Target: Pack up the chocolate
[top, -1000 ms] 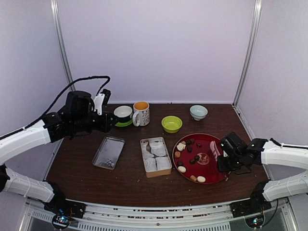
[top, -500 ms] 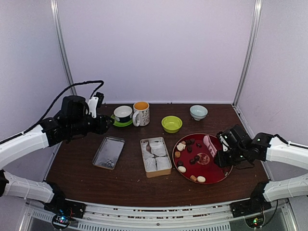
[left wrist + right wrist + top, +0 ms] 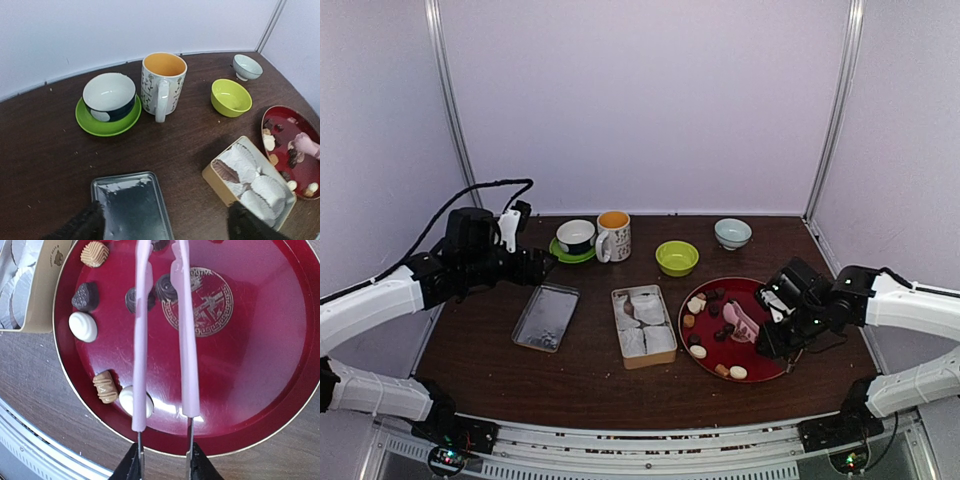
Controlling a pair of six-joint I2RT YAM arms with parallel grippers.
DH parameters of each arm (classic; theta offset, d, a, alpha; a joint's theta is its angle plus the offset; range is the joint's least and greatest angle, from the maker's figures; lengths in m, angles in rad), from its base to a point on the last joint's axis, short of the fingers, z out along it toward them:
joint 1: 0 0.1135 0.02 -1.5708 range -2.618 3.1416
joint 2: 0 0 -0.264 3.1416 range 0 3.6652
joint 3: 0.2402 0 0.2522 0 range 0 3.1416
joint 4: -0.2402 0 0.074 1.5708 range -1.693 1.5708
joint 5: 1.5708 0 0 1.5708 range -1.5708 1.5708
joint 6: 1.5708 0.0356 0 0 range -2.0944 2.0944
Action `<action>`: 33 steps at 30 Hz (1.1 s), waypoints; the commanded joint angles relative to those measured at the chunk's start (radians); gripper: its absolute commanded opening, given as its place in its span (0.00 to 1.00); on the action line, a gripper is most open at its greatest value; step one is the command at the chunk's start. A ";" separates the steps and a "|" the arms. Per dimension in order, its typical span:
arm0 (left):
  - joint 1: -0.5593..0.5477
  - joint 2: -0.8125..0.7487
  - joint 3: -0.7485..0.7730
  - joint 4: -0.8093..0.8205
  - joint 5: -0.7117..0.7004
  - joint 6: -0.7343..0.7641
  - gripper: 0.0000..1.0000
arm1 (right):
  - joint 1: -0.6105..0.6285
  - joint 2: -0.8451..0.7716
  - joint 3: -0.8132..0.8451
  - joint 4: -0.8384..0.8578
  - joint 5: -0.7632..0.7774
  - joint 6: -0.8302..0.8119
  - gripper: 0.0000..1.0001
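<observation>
The chocolate lies loose on a red plate (image 3: 775, 362): dark pieces (image 3: 720, 335), a white one (image 3: 82, 326), a tan one (image 3: 105, 386) and a dark swirl (image 3: 165, 288). My right gripper (image 3: 162, 460) is shut on pink tongs (image 3: 186, 340), whose two arms stand apart over the plate with the dark swirl showing between them. The tan tin (image 3: 643, 325) left of the plate holds white paper cups. My left gripper (image 3: 165, 222) hangs open above the silver lid (image 3: 131, 207), with nothing between its fingers (image 3: 85, 227).
Along the back stand a cup on a green saucer (image 3: 576, 240), a flowered mug (image 3: 613, 236), a lime bowl (image 3: 677, 258) and a pale bowl (image 3: 732, 233). The lid (image 3: 546, 316) lies left of the tin. Walls close the table on three sides.
The left gripper has opened wide and drawn back a little to the left. The right arm has swung left, bringing the pink tongs out over the red plate.
</observation>
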 commanded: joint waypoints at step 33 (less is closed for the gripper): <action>0.006 0.089 -0.179 0.499 0.092 0.102 0.98 | 0.087 0.155 0.141 -0.130 0.117 0.049 0.31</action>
